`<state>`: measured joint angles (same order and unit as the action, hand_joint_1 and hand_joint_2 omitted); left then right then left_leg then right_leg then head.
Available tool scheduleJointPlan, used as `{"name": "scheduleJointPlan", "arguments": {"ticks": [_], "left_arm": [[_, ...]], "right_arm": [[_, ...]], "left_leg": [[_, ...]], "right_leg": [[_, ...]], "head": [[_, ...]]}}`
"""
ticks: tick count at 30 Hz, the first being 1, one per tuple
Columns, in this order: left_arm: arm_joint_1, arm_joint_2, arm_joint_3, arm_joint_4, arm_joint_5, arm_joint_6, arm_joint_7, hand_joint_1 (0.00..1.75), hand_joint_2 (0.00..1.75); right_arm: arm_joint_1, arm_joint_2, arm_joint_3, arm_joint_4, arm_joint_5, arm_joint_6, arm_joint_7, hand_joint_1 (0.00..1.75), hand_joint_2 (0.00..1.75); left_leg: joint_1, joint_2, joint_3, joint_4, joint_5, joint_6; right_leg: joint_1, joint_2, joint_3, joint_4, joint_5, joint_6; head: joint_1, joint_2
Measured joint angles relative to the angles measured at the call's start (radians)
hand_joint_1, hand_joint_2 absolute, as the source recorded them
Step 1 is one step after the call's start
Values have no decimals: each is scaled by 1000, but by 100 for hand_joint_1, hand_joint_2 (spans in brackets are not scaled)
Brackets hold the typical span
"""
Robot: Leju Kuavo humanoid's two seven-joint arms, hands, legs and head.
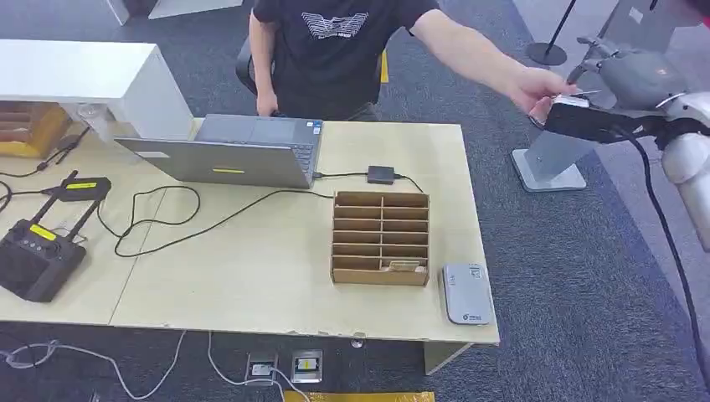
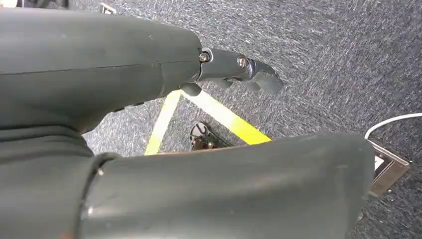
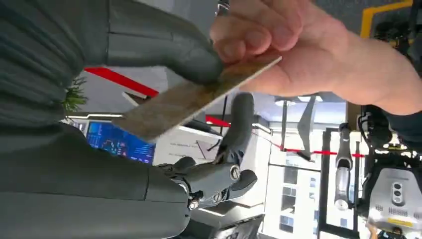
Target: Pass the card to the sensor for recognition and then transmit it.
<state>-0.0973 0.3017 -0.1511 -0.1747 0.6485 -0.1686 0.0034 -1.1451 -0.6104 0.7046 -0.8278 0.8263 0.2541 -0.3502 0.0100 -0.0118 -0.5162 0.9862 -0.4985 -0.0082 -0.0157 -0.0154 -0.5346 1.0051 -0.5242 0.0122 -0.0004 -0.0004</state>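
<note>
Off the table's far right corner, my right hand [image 1: 630, 79] is raised and holds a thin brownish card [image 3: 195, 100]. In the right wrist view my thumb [image 3: 166, 50] presses on the card's top face and a dark finger [image 3: 240, 124] lies under it. A person's hand [image 1: 542, 89] pinches the card's other end [image 3: 259, 63]. The grey card sensor [image 1: 467, 293] lies flat at the table's near right corner. My left hand [image 2: 149, 124] hangs over the carpet, fingers [image 2: 239, 69] stretched out, holding nothing.
A wooden slotted card box [image 1: 381, 239] stands beside the sensor, one card in a bottom slot. A laptop [image 1: 243, 151], cables and a black controller [image 1: 38, 251] lie further left. The person in a black shirt stands behind the table. A stand base [image 1: 548, 172] sits on the floor at right.
</note>
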Motion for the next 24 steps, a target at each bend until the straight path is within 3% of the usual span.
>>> {"name": "scheduleJointPlan", "arguments": {"ticks": [13, 24], "left_arm": [[0, 0, -5, 1, -16, 1, 0, 0, 0], [0, 2, -16, 2, -21, -3, 0, 0, 0]], "right_arm": [[48, -6, -3, 0, 19, -10, 9, 175, 175], [294, -43, -47, -89, 14, -15, 83, 175, 175]], "left_leg": [[0, 0, 0, 0, 0, 0], [0, 0, 0, 0, 0, 0]], "right_leg": [[0, 0, 0, 0, 0, 0], [0, 0, 0, 0, 0, 0]], "head": [[0, 0], [0, 0]]}}
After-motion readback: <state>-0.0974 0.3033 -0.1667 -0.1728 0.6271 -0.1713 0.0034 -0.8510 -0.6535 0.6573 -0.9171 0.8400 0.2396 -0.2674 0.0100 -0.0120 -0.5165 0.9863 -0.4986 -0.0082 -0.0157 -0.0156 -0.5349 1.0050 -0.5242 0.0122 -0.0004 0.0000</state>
